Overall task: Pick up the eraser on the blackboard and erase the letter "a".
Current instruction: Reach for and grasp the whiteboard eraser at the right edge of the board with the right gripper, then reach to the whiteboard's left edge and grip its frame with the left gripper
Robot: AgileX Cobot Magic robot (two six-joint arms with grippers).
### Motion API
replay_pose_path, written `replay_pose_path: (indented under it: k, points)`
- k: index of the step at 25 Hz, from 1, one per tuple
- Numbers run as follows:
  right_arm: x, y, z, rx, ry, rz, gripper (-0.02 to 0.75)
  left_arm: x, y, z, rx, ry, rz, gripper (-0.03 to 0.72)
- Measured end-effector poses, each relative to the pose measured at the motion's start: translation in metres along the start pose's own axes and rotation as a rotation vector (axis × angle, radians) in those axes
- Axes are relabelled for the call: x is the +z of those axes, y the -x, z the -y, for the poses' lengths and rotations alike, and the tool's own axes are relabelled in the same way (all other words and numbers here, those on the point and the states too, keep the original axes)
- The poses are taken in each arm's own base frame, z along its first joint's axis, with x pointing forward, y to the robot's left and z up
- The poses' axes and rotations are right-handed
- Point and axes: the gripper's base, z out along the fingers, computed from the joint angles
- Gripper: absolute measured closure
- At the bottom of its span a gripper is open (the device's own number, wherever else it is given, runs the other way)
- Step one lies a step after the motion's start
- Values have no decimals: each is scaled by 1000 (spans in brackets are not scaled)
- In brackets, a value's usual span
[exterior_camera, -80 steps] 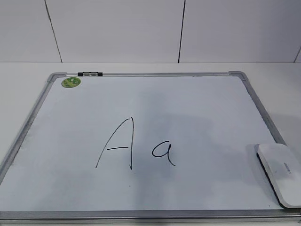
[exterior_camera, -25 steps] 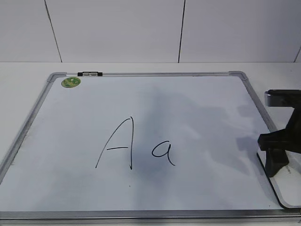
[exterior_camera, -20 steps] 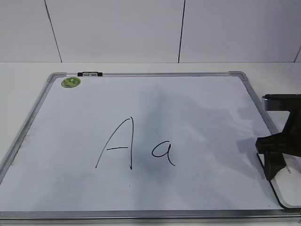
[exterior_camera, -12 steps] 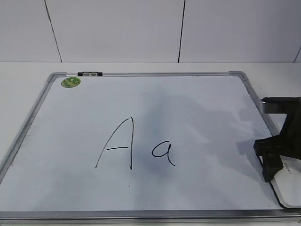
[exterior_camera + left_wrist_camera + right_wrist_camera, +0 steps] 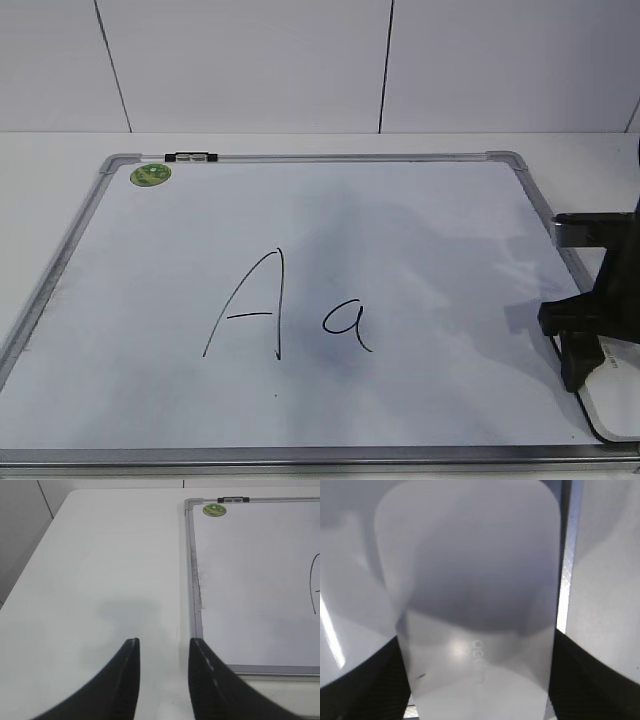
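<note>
Right end effector (image 5: 590, 345) low, apparently spread.

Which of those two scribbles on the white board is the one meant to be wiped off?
Find the big blackboard, really a white board in a grey frame. Two black marker letters sit near its middle. The letter "a" is the right-hand one: small and round with a tail, unlike the taller, pointed capital A beside it.

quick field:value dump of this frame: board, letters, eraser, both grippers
blackboard: lies flat on the white table, grey frame, green sticker at its far left corner
letter "a": intact, right of the capital "A"
eraser: at the board's near right corner, lying over the frame
right gripper: fingers either side of the eraser; contact unclear
left gripper: open, empty, over bare table left of the board
erasing: not started
</note>
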Motion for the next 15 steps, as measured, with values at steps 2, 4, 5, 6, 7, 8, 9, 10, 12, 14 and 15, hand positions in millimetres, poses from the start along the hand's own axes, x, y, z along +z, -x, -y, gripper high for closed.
replay_pose_path:
  k: [2, 4, 5, 6, 7, 8, 9, 10, 12, 14, 15]
  points:
    - [0, 0, 0, -2, -3, 2, 160, 0, 0, 0, 0, 0, 0, 452]
    - [0, 1, 0, -2, -2, 7, 172, 0, 0, 0, 0, 0, 0, 452]
    - [0, 1, 0, -2, -1, 9, 178, 0, 0, 0, 0, 0, 0, 452]
    - [0, 1, 0, -2, -1, 9, 186, 0, 0, 0, 0, 0, 0, 452]
    - [0, 1, 0, -2, -1, 10, 190, 0, 0, 0, 0, 0, 0, 452]
    - [0, 1, 0, -2, 0, 14, 191, 0, 0, 0, 0, 0, 0, 452]
    - [0, 1, 0, -3, 0, 16, 194, 0, 0, 0, 0, 0, 0, 452]
    - [0, 1, 0, -3, -1, 16, 195, 0, 0, 0, 0, 0, 0, 452]
    - [0, 2, 0, -4, -2, 17, 196, 0, 0, 0, 0, 0, 0, 452]
    - [0, 2, 0, -4, -2, 17, 196, 0, 0, 0, 0, 0, 0, 452]
    - [0, 2, 0, -4, -2, 17, 197, 0, 0, 0, 0, 0, 0, 452]
